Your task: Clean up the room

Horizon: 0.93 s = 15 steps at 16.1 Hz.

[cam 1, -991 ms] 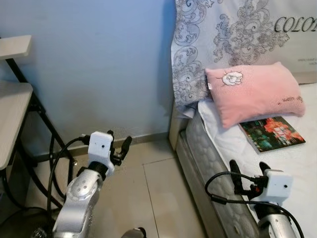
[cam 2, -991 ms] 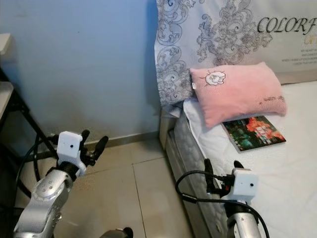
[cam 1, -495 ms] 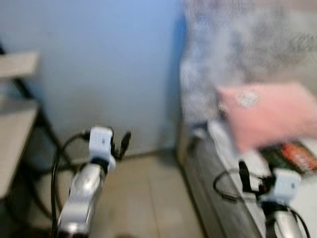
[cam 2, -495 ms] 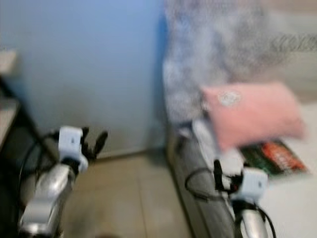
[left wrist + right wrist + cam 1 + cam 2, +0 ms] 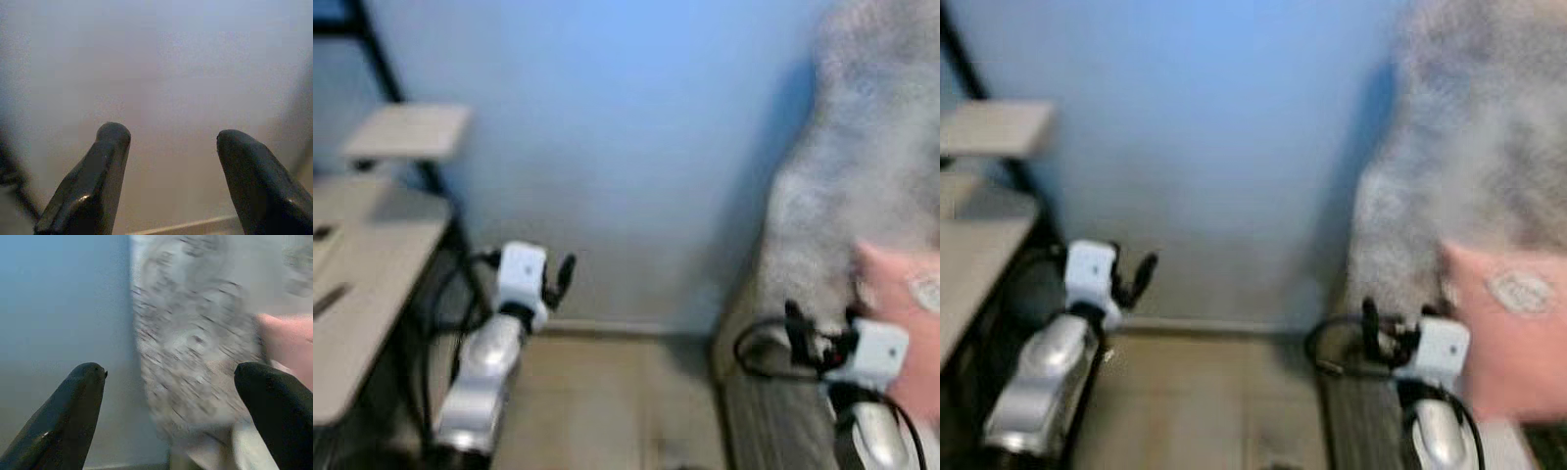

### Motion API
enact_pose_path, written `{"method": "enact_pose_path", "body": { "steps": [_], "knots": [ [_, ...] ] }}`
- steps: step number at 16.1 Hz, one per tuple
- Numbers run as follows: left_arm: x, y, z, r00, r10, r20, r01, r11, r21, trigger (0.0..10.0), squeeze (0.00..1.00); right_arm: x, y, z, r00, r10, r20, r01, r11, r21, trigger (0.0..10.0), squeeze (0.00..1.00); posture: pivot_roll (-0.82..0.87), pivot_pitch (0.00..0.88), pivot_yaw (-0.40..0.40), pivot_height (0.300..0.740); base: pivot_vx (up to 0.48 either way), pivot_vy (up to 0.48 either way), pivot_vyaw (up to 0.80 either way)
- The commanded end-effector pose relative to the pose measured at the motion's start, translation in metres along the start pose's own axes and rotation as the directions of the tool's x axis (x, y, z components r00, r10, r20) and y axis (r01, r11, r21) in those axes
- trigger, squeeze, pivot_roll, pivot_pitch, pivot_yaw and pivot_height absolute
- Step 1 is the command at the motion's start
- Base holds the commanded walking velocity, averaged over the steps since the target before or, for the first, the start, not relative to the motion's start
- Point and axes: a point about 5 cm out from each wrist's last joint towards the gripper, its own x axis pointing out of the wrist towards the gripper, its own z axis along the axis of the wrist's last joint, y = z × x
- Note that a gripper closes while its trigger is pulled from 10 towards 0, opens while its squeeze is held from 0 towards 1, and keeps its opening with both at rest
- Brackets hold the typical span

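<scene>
The head views are blurred. A pink pillow (image 5: 1508, 333) lies on the bed at the right edge, against a grey patterned cloth cover over the headboard behind it. My left gripper (image 5: 556, 276) is raised over the floor, pointing at the blue wall; in its wrist view the left gripper (image 5: 168, 147) is open and holds nothing. My right gripper (image 5: 818, 325) hovers by the bed's near corner, in front of the patterned cover. In the right wrist view it (image 5: 171, 382) is open and empty, with the pink pillow (image 5: 288, 342) beyond one finger.
A light wooden desk (image 5: 362, 294) on black legs, with a small upper shelf (image 5: 406, 132), stands at the left. The bed's grey mattress side (image 5: 764, 421) borders the right. Between them is a strip of beige tiled floor (image 5: 607, 401) ending at the blue wall (image 5: 607, 117).
The camera has swung left: bed and pillow slid to the right edge, the book left the picture, and more of the desk came in. Both arms have moved, grippers still open.
</scene>
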Motion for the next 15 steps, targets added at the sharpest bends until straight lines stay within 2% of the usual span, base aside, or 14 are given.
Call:
{"method": "enact_pose_path", "body": {
  "steps": [1, 3, 4, 5, 6, 7, 8, 11, 15],
  "knots": [
    [-0.002, 0.008, -0.001, 1.0, 0.019, -0.014, -0.019, 1.0, 0.015, 10.0, 0.0, 0.001, 0.005, 0.001, 1.0, 0.004, -0.005, -0.004, 1.0, 0.005, 10.0, 0.1, 0.11, 0.032, -0.026, 0.74, 0.0, 0.0, 0.0],
    [-0.002, 0.01, -0.002, 0.999, 0.031, -0.025, -0.032, 0.999, -0.011, 10.0, 0.0, -0.001, 0.006, 0.001, 1.0, 0.004, -0.001, -0.004, 1.0, 0.008, 10.0, 0.11, 0.11, 0.029, -0.024, 0.74, 0.0, 0.0, 0.0],
    [-0.01, 0.007, -0.004, 1.0, -0.001, -0.03, 0.0, 0.999, -0.036, 10.0, 0.0, -0.006, 0.007, 0.002, 1.0, 0.004, 0.001, -0.004, 1.0, 0.0, 10.0, 0.11, 0.11, 0.024, -0.026, 0.74, 0.0, 0.0, 0.0],
    [-0.025, 0.0, -0.004, 0.994, -0.108, -0.006, 0.108, 0.992, -0.072, 10.0, 0.0, -0.014, 0.007, 0.004, 1.0, 0.021, -0.001, -0.021, 0.999, -0.024, 10.0, 0.11, 0.11, 0.027, -0.028, 0.74, 0.0, 0.0, 0.0],
    [-0.034, -0.007, -0.002, 0.982, -0.189, 0.021, 0.19, 0.98, -0.06, 10.0, 0.0, -0.02, 0.007, 0.003, 1.0, 0.029, -0.01, -0.03, 0.999, -0.035, 10.0, 0.1, 0.11, 0.029, -0.034, 0.74, 0.0, 0.0, 0.0],
    [-0.041, -0.008, -0.006, 0.982, -0.185, 0.025, 0.187, 0.978, -0.09, 10.0, 0.0, -0.031, 0.01, -0.001, 0.998, 0.052, -0.044, -0.054, 0.998, -0.045, 10.0, 0.07, 0.11, 0.027, -0.044, 0.74, 0.0, 0.0, 0.0],
    [-0.036, -0.003, -0.01, 0.992, -0.127, 0.009, 0.127, 0.984, -0.123, 10.0, 0.0, -0.034, 0.011, -0.003, 0.997, 0.056, -0.06, -0.059, 0.997, -0.055, 10.0, 0.07, 0.11, 0.027, -0.044, 0.74, 0.0, 0.0, 0.0],
    [-0.023, -0.007, -0.009, 0.987, -0.159, 0.004, 0.159, 0.982, -0.098, 10.0, 0.0, -0.035, 0.015, -0.003, 0.997, 0.048, -0.055, -0.051, 0.998, -0.043, 10.0, 0.07, 0.1, 0.025, -0.046, 0.74, 0.0, 0.0, 0.0],
    [-0.024, -0.004, -0.008, 0.984, -0.177, 0.0, 0.176, 0.98, -0.089, 10.0, 0.0, -0.036, 0.014, -0.005, 0.997, 0.022, -0.071, -0.025, 0.998, -0.053, 10.0, 0.06, 0.1, 0.026, -0.037, 0.74, 0.0, 0.0, 0.0]
  ]
}}
